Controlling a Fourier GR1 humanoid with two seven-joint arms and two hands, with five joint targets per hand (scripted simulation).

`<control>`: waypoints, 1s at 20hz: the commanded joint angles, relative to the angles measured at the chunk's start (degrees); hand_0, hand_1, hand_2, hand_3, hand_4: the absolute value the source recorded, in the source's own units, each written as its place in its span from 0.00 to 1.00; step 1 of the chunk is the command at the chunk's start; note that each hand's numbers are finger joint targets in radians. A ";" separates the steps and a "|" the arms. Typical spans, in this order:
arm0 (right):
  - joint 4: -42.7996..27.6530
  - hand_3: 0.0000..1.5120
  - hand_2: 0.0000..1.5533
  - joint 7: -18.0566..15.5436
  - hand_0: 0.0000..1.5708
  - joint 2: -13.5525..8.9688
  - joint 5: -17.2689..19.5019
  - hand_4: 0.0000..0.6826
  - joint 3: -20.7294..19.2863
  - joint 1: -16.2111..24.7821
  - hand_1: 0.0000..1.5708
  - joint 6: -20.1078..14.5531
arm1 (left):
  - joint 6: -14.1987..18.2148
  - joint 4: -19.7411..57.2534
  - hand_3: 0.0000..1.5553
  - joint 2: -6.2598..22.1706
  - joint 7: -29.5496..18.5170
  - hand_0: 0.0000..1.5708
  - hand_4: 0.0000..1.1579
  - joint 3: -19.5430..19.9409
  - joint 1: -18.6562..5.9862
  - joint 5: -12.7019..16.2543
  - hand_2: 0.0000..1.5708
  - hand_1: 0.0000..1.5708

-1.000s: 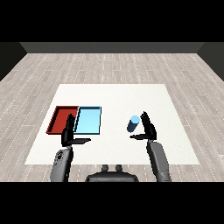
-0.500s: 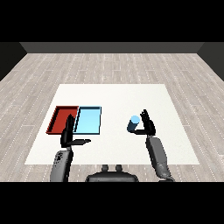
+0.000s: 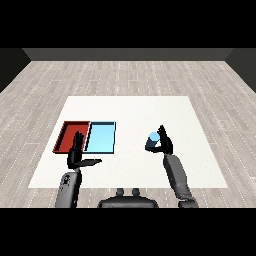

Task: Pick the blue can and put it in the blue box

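The white counter [image 3: 130, 107] fills mid-frame; left of centre lie the red tray [image 3: 63, 137] and blue box [image 3: 102, 138]. Right of centre, the right hand [image 3: 165, 144] curls round the blue can [image 3: 153, 140]; it should close squarely before lifting. The left hand [image 3: 78, 156] rests open

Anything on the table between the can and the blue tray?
No: in the head view only bare white table lies between the can and the blue tray.
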 commanded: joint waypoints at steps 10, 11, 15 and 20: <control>19.35 0.00 0.00 -9.90 0.00 -1.31 -2.24 0.00 -3.74 -7.55 0.00 3.00 | 2.71 -4.41 0.00 -1.82 4.06 0.00 0.00 -2.82 0.82 -1.97 0.00 0.00; 19.56 0.00 0.00 -5.96 0.00 -1.17 -2.58 0.00 -3.60 -12.16 0.00 2.33 | 2.57 -1.19 0.00 -1.32 0.69 0.00 0.00 -1.85 0.06 -2.40 0.00 0.00; 13.91 0.00 0.00 -6.95 0.00 1.04 -2.82 0.00 -1.59 -6.47 0.00 1.48 | 1.18 0.29 0.00 -0.98 -2.16 0.00 0.00 -0.83 -0.07 -0.87 0.00 0.00; 10.50 0.00 0.00 -0.28 0.00 0.41 -4.12 0.00 -1.55 -8.33 0.00 -0.24 | 2.02 4.18 0.00 -0.18 -0.45 0.00 0.00 1.44 -4.32 -0.42 0.00 0.00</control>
